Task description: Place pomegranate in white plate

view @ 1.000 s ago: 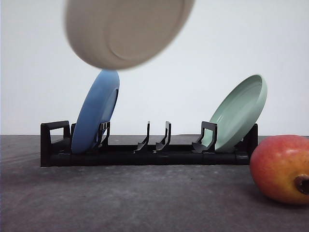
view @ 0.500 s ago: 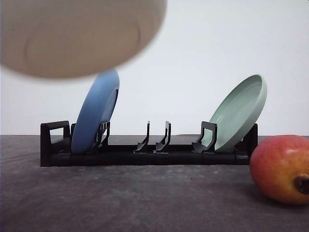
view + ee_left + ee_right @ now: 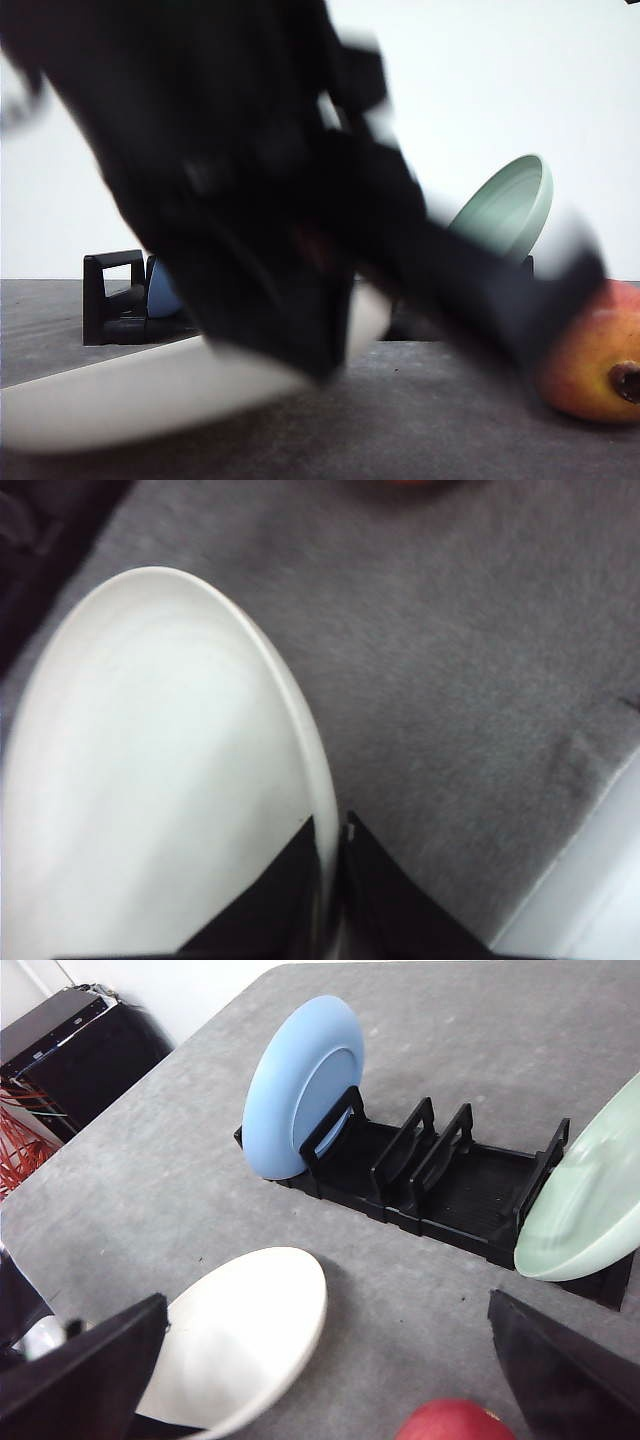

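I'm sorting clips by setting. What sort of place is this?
Probably a lab test bench, not a kitchen: a bare grey table, a black dish rack against a plain white wall, and equipment with red cables beside it.

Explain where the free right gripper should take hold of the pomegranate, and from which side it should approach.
Probably from above, closing across the round middle of the pomegranate. It rests on the grey table with its dark calyx nub pointing sideways toward the camera, so the smooth flanks are free. The open right gripper hangs above it, while the left gripper holds the white plate.
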`<action>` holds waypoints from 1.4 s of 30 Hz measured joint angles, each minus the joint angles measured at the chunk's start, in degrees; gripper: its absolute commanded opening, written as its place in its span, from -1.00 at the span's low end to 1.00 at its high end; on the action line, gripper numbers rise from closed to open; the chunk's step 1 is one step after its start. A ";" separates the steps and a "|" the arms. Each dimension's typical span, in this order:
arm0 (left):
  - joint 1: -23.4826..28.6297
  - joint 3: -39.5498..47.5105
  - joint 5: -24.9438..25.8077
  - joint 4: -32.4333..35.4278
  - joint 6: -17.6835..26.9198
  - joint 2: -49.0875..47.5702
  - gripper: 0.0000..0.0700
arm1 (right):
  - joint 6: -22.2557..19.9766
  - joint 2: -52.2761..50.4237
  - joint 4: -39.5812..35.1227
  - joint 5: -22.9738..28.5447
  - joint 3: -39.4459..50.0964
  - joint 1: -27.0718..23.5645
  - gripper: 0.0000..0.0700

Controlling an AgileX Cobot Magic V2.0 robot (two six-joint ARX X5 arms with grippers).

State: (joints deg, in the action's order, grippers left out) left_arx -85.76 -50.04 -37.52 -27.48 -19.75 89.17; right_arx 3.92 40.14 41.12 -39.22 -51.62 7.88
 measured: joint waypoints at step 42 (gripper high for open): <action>0.00 -0.07 16.98 -12.28 -7.39 -42.56 0.70 | 3.78 11.33 15.19 14.00 0.00 8.95 0.92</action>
State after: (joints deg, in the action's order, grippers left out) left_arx -85.76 -50.11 -20.54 -39.76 -27.14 46.61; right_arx 7.70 51.47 56.31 -25.23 -51.62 16.83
